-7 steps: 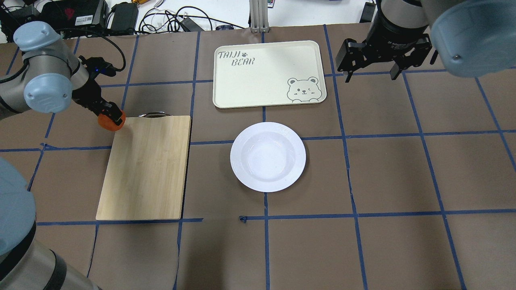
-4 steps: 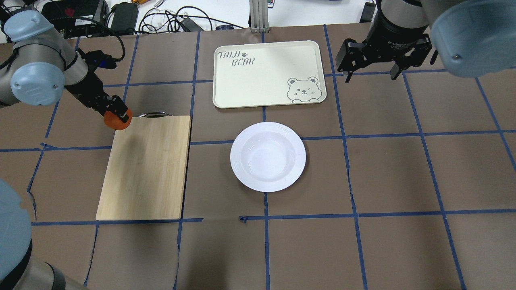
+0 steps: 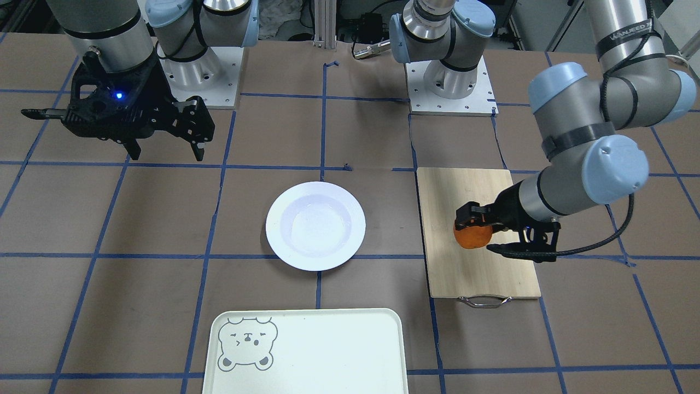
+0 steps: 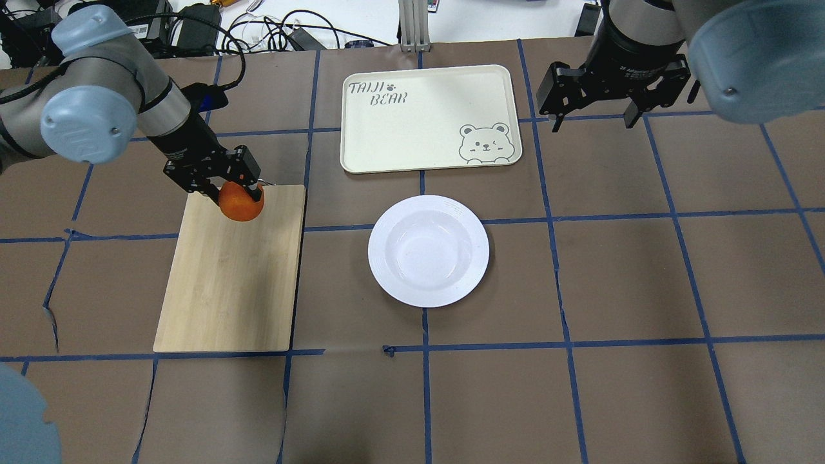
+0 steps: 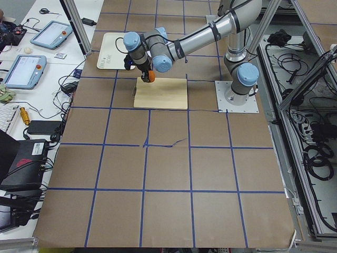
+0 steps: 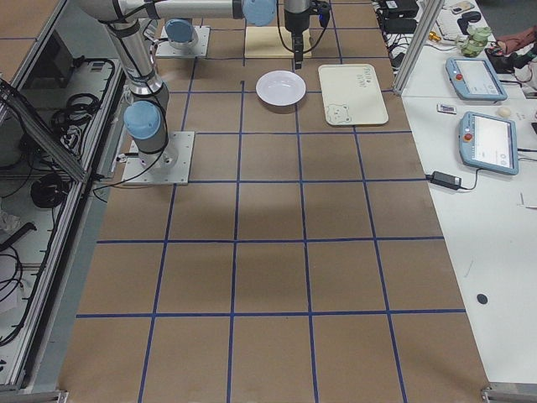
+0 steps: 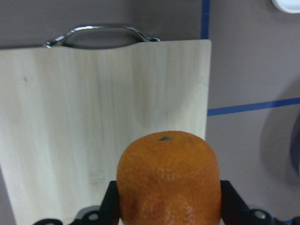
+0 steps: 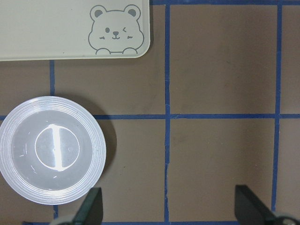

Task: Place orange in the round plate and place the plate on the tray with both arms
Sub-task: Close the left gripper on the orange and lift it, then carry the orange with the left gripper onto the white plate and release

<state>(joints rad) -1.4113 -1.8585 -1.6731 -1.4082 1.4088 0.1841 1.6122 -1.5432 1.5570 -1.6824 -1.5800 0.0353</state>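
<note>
My left gripper [image 4: 237,191] is shut on the orange [image 4: 242,203] and holds it in the air over the far part of the bamboo cutting board [image 4: 232,277]. The left wrist view shows the orange [image 7: 168,176] gripped between the black fingers. The round white plate [image 4: 428,251] lies empty at the table's centre, right of the board. The cream tray [image 4: 428,119] with the bear face lies beyond the plate. My right gripper [image 4: 593,109] hangs open, high up to the right of the tray; its wrist view looks down on the plate [image 8: 50,155] and the tray's corner [image 8: 70,28].
Blue tape lines cross the brown table cover. The board's metal handle [image 3: 484,301] points away from the robot. Cables and power bricks [image 4: 193,26] lie past the table's far edge.
My left gripper has carried the orange to the right, from beside the board's far left corner to over the board. The right arm, plate and tray have not moved.
</note>
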